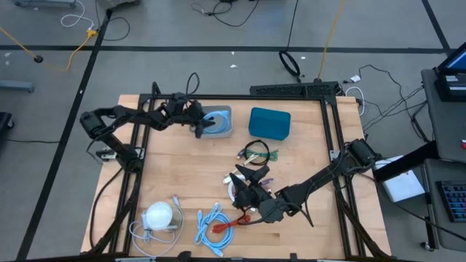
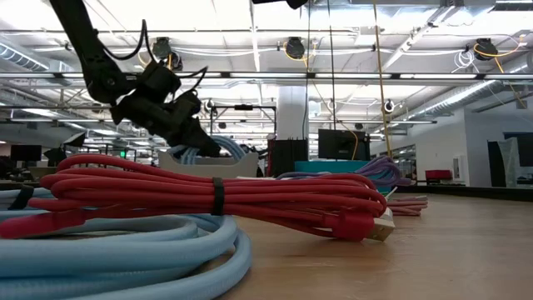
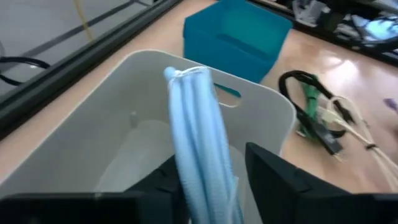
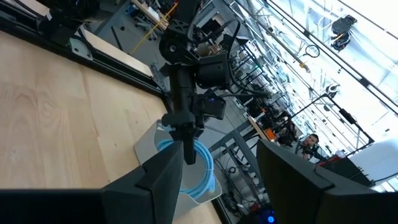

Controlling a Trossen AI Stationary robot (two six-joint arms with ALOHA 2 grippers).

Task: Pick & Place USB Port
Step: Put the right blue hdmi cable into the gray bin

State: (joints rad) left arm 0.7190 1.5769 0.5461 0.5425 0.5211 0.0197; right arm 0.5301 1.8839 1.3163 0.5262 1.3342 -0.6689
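Two bins are set at the table's far edge: in the grey bin (image 1: pixel 218 121) a light-blue cable bundle (image 3: pixel 200 143) is being released by the left gripper (image 1: pixel 199 128), beside the teal bin (image 1: pixel 269 122). The right gripper (image 1: pixel 242 188), fingers spread, is surrounded by a red cable (image 2: pixel 225 196), a green cable (image 1: pixel 256 153) and a blue cable (image 1: pixel 213 227).

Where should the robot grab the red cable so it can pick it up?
Probably at the middle of the red cable coil, near its black tie, coming straight down from above. The loops are bundled tight there, so one pinch should lift them all; the connector end would likely dangle.
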